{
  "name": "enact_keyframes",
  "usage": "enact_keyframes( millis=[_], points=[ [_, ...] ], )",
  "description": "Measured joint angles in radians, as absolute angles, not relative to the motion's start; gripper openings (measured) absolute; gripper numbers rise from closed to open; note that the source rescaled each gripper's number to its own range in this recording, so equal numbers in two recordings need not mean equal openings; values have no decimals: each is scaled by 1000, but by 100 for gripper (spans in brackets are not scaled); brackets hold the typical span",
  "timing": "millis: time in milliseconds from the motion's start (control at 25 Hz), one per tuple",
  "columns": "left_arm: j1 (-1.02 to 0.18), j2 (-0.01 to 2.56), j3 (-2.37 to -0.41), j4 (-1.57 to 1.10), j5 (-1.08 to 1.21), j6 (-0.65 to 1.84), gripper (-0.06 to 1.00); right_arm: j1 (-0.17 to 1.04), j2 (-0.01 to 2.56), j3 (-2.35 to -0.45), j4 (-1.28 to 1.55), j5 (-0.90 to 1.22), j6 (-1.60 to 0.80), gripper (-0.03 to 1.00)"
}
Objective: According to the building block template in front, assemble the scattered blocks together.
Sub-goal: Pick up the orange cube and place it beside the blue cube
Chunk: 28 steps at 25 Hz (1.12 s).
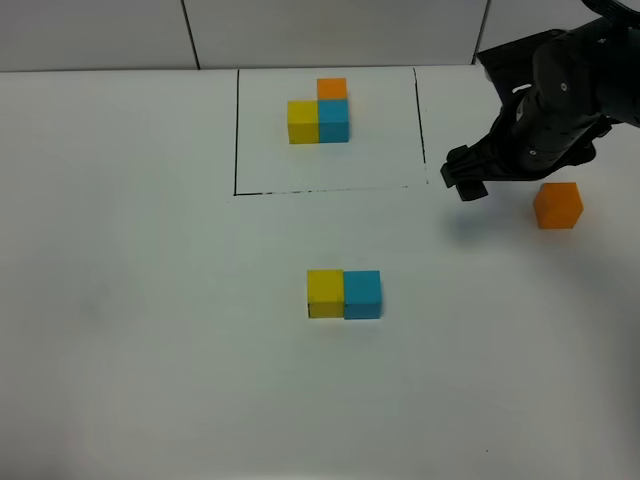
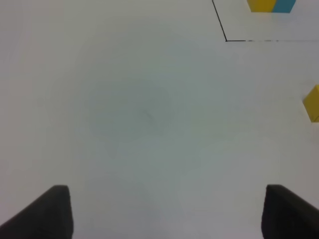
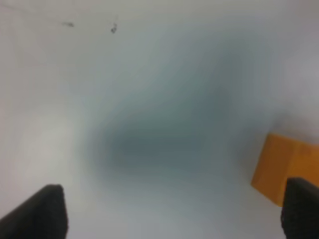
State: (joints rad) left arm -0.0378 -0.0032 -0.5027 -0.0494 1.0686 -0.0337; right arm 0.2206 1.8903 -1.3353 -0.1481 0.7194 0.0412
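Template: L-shaped trio of small framed cubes (image 1: 325, 118) inside a thin black drawn rectangle (image 1: 237, 130), at the far middle of the white tabletop (image 1: 150, 320). Its yellow and sky-blue cubes touch side by side, and its orange cube sits directly behind the blue one.

Joined pair: plain yellow cube (image 1: 325, 293) and plain sky-blue cube (image 1: 362, 294), touching side by side with the yellow one on the left. They lie nearer the camera than the rectangle and outside it.

Loose block: plain orange cube (image 1: 557, 205), alone on the right side of the tabletop, well apart from the joined pair.

Right gripper (image 1: 463, 184): black, and positioned between the rectangle's near right corner and the plain orange cube. In the right wrist view its fingers (image 3: 50, 211) are spread wide and grip nothing. The orange cube lies just beside one fingertip, which partly hides it.

Left gripper (image 2: 167, 214): seen only in the left wrist view. Its dark fingers (image 2: 50, 214) are spread wide over bare tabletop. One corner of the rectangle and an edge of the plain yellow cube show at that picture's margin.
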Motion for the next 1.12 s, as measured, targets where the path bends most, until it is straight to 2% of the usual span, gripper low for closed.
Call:
enact_keyframes(
  millis=[480, 1120],
  points=[
    [-38, -3, -503, -49, 1069, -34, 83, 52, 1890, -1335, -154, 712, 46, 75],
    [-38, -3, -503, -49, 1069, -34, 83, -8, 1935, -1339, -81, 726, 27, 75]
  ],
)
